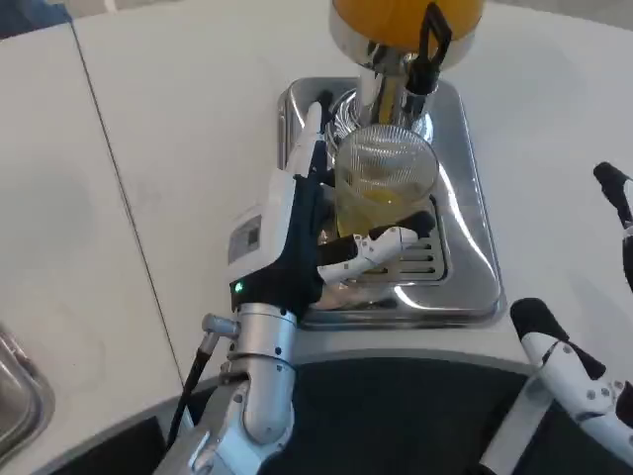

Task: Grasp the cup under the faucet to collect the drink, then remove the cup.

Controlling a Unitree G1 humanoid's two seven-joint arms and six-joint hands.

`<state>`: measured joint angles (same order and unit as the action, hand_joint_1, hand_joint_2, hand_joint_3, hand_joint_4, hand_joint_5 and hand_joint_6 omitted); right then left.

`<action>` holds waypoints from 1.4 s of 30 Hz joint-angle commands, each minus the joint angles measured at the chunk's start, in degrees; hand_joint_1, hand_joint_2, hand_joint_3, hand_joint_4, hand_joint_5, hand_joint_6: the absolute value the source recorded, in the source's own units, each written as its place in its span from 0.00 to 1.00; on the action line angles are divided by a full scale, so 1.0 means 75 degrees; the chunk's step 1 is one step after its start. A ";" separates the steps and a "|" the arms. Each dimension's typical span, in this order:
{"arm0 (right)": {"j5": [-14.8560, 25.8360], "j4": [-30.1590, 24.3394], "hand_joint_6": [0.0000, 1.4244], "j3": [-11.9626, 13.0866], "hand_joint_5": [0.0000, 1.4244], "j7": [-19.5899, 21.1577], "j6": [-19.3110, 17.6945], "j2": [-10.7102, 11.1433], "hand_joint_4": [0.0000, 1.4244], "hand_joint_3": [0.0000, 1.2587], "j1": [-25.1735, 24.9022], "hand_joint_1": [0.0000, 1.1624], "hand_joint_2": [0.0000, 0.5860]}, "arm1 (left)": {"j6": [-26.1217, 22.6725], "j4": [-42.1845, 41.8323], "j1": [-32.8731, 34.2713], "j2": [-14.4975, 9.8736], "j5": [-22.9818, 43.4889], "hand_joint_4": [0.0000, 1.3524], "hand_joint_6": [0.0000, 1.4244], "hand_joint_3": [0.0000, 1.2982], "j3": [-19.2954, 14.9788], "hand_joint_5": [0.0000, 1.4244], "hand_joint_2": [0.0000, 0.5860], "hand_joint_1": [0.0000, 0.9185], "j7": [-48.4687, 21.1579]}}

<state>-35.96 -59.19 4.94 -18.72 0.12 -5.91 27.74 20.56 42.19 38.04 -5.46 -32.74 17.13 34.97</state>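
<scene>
Dispenser tank (406,18) cut off above
</scene>
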 commanded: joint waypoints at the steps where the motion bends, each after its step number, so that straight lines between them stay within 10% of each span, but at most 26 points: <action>1: -0.0036 -0.0108 0.00 0.0035 0.00 -0.0128 0.0306 -0.0106 0.00 0.00 -0.0164 0.36 0.69 | -0.0082 0.0076 -0.0137 0.0171 -0.0382 0.11 0.43 0.06 0.0315 0.36 0.07 0.47 0.0267; 12: 0.0072 -0.0108 0.00 0.0310 0.00 -0.0210 0.0512 -0.0089 0.00 0.00 -0.0296 0.35 0.69 | -0.0929 -0.0105 -0.0231 0.0816 -0.0807 0.52 0.99 0.44 0.0571 0.75 0.06 0.55 0.1427; 17: 0.0083 -0.0108 0.00 0.0437 0.00 -0.0223 0.0452 -0.0119 0.00 0.00 -0.0273 0.34 0.69 | -0.0923 -0.0290 -0.0280 0.1061 -0.0608 0.86 1.00 0.77 0.0495 0.99 0.05 0.58 0.1419; 32: 0.0010 -0.0108 0.00 0.0464 0.00 -0.0561 0.0832 -0.0118 0.00 0.00 -0.0624 0.35 0.70 | -0.1374 -0.1346 -0.0558 0.1044 -0.0289 0.85 1.00 0.87 0.0115 0.99 0.00 0.77 0.1034; 42: 0.0077 -0.0108 0.00 0.0324 0.00 -0.0661 0.1038 0.0017 0.00 0.00 -0.0695 0.36 0.70 | -0.1531 -0.2199 -0.0952 0.0350 -0.0590 0.83 1.00 0.88 0.0003 0.98 0.00 0.81 0.0968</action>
<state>-35.67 -59.19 8.02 -22.98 6.69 -4.53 23.20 9.14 28.20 31.80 -1.89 -35.53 16.94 42.26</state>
